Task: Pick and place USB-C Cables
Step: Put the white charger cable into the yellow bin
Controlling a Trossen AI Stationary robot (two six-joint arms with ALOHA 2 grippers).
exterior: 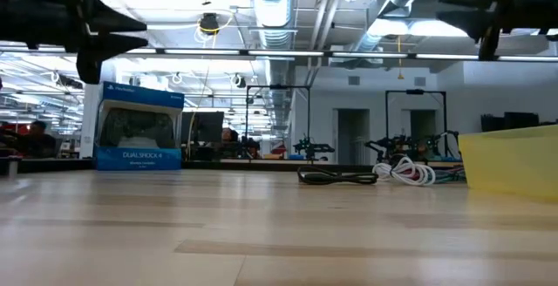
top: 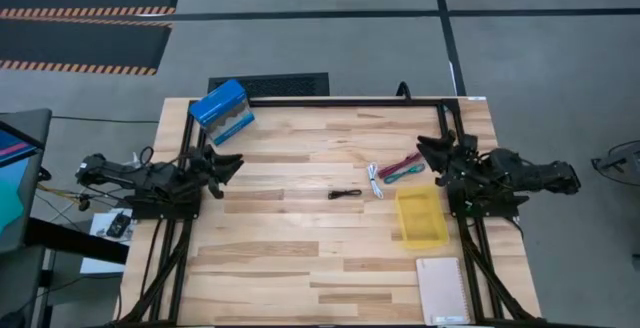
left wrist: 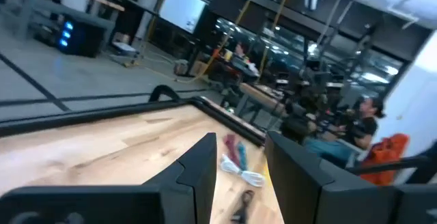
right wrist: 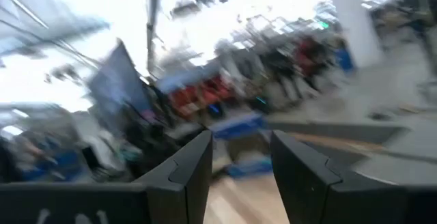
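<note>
High view is showing both arms drawn back to the table's side edges, the left gripper (top: 232, 165) hanging over the left edge near the blue box (top: 221, 106) and the right gripper (top: 425, 149) hanging over the right edge just behind the cables, so the middle of the wooden table (top: 300, 258) is lying open for reaching. The white cable (top: 374, 180) is lying in a small loop right of the table's centre, with the dark red cable (top: 399, 164) and the teal-blue cable (top: 404, 175) lying side by side just to its right, close to the right arm; the black cable (top: 344, 194) is sitting apart, nearer the centre. The yellow tray (top: 421, 217) is sitting just in front of that cluster, probably as the drop spot, which would be keeping each carry short. A notebook (top: 443, 290) is resting at the near right corner. In each wrist view the two dark fingers are standing apart with a clear gap and nothing between them, so both pincers are open and holding nothing. No cable is lying in the tray, so the picking seems not yet begun; the right arm looks better placed for the three clustered cables.
</note>
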